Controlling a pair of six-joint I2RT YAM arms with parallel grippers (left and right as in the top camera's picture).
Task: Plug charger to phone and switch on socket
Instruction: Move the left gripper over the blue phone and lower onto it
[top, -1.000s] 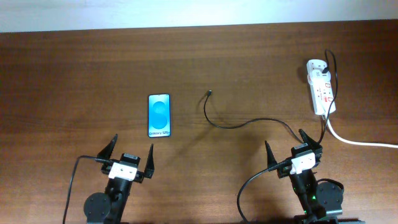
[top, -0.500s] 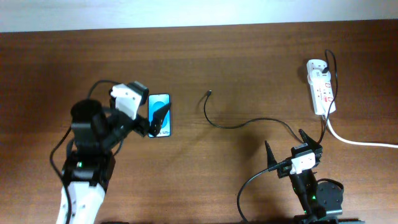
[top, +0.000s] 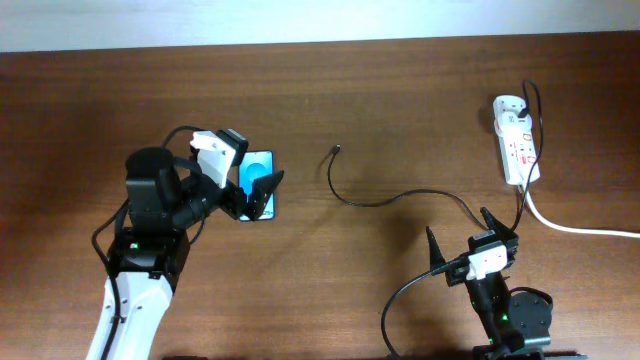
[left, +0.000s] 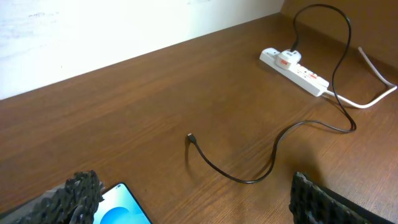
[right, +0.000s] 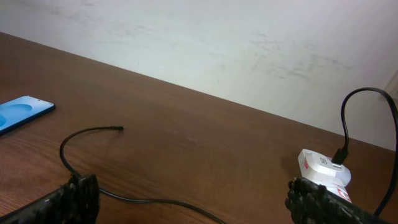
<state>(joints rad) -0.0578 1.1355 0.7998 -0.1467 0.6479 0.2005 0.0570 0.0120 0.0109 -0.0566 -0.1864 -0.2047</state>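
Observation:
The phone (top: 257, 172) lies flat on the wooden table, blue screen up; it shows at the bottom left of the left wrist view (left: 121, 205) and at the left edge of the right wrist view (right: 22, 112). My left gripper (top: 252, 196) hovers over the phone's near half, open and empty. The charger cable (top: 370, 200) curves from its tip (top: 336, 151) to a black plug in the socket (top: 516, 138) at the far right. Cable (left: 249, 177) and socket (left: 295, 64) show in the left wrist view. My right gripper (top: 470, 235) is open near the front edge.
A thick white lead (top: 580, 228) runs from the socket off the right edge. The table's far edge meets a white wall (right: 217, 37). Black robot cables (top: 400, 300) hang near each arm base at the front.
My left arm rose from its rest at the front and reached over the phone, then shifted slightly right. The right arm, phone, charger and socket have not moved.

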